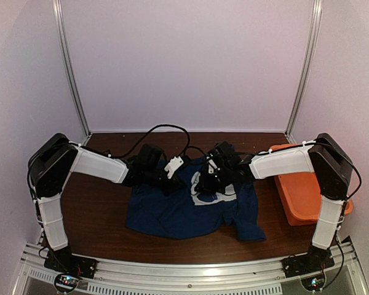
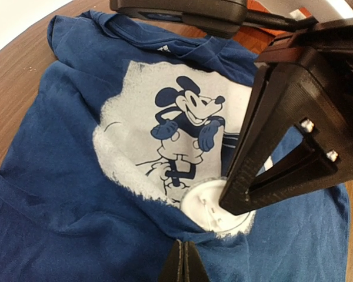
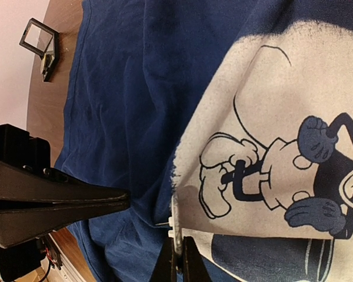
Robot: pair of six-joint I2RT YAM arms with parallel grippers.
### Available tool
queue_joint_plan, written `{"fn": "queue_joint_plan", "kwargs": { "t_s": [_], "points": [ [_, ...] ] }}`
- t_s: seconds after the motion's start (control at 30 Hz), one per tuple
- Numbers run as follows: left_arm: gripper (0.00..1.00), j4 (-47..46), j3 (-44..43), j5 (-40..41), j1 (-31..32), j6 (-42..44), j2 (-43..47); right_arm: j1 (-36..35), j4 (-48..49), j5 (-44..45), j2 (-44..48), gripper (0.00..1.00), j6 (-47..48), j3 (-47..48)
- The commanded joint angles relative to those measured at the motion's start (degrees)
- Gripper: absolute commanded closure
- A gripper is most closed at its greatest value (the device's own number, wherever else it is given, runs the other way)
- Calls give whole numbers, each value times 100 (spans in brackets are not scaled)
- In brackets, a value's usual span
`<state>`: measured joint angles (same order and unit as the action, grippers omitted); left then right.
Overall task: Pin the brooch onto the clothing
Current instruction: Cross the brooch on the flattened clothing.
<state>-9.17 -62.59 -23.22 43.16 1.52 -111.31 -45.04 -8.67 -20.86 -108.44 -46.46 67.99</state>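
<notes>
Holding a brooch (image 2: 203, 205) to a navy shirt (image 1: 172, 212) crumpled on the table (image 1: 98, 209).
Clamped tight with the right gripper (image 3: 176, 252) on the pale round brooch, touching the white print (image 2: 123, 147) at its edge by the mouse's feet. Pressed together as well at the left gripper (image 2: 182, 249), tips just beside the brooch on the cloth; cannot tell whether pinching any.

BODY | I see white shells on left arm (image 1: 98, 165) and right arm (image 1: 283, 163) | black elbow housings (image 1: 49, 163) | black cable (image 1: 166, 127) looping between them | right claw (image 2: 230, 202): black, wedge-shaped, two silver screws (image 2: 306, 124)
</notes>
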Motion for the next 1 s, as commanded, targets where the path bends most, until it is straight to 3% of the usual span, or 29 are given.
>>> {"fn": "queue_joint_plan", "kwargs": {
  "t_s": [0.0, 0.97],
  "points": [
    [100, 34, -166, 100, -19, 220, 63, -40, -71, -187, 49, 100, 128, -40],
    [100, -415, 97, -83, -9, 147, 199, -40, 110, -914, -178, 100, 233, 31]
  ]
}}
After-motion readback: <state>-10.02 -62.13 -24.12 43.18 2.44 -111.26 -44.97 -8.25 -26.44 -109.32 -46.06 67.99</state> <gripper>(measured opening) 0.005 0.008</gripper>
